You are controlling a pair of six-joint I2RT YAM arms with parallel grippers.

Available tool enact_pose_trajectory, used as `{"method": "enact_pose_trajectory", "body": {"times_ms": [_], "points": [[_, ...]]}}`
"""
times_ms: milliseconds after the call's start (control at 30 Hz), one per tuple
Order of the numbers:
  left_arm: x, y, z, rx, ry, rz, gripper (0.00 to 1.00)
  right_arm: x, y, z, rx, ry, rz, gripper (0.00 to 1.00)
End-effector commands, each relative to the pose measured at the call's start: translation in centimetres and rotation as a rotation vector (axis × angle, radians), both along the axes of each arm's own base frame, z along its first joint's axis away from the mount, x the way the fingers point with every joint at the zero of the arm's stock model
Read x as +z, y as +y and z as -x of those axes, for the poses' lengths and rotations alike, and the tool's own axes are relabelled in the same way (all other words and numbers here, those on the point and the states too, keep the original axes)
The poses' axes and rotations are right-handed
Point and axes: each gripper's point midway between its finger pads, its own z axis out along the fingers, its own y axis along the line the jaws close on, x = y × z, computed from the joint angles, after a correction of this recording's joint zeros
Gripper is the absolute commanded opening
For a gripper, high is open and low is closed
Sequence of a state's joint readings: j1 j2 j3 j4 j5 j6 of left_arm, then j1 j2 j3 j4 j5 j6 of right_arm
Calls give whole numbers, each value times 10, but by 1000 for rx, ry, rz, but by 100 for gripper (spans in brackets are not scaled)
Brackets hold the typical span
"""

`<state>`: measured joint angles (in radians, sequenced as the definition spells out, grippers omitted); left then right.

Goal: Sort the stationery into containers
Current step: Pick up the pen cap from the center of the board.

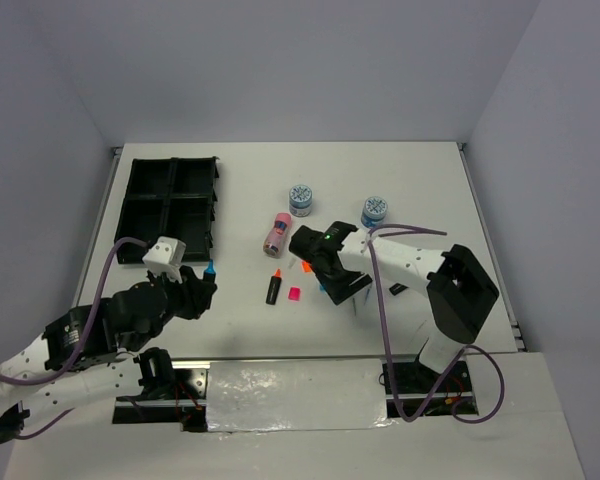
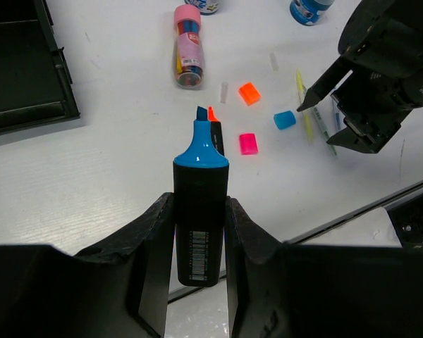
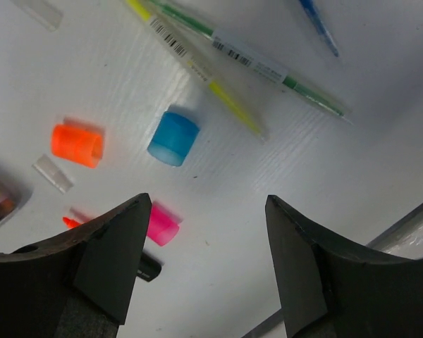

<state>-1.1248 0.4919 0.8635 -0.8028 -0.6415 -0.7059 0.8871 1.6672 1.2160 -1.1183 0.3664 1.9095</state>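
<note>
Sorting barely begun: one marker in hand, and the tray compartments look bare

The left gripper (image 1: 198,290) is clenched on the blue marker (image 2: 200,211) at 8 o'clock on the table, just short of the organiser tray (image 1: 145,215) at 10 o'clock. The right gripper (image 3: 206,211) hangs spread and holds nothing above the blue cap (image 3: 173,138) and pens (image 3: 197,67). Unsorted near centre are the pink tube (image 1: 277,232), two tubs (image 1: 300,198) and the orange marker (image 1: 274,287)

Matt black marker (image 2: 200,225) (translucent caps (image 3: 173,138))
</note>
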Motion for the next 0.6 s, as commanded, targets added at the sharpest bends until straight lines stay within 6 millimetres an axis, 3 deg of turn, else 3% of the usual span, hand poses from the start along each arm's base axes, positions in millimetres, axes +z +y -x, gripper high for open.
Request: {"method": "enact_pose_trajectory", "body": {"times_ms": [0,167,367,567], "points": [[10,-6,0,-30,-32,36,0,-3,-14,-4,-331,-85,-29,73],[12,-9,3,-55,-35,44,0,-12,-13,-14,-375,-128,-23,65],[11,-13,4,-76,-33,41,0,-12,-6,-36,-369,-190,-35,67],[8,-17,5,-94,-28,31,0,-26,7,-57,-337,-230,-105,69]]}}
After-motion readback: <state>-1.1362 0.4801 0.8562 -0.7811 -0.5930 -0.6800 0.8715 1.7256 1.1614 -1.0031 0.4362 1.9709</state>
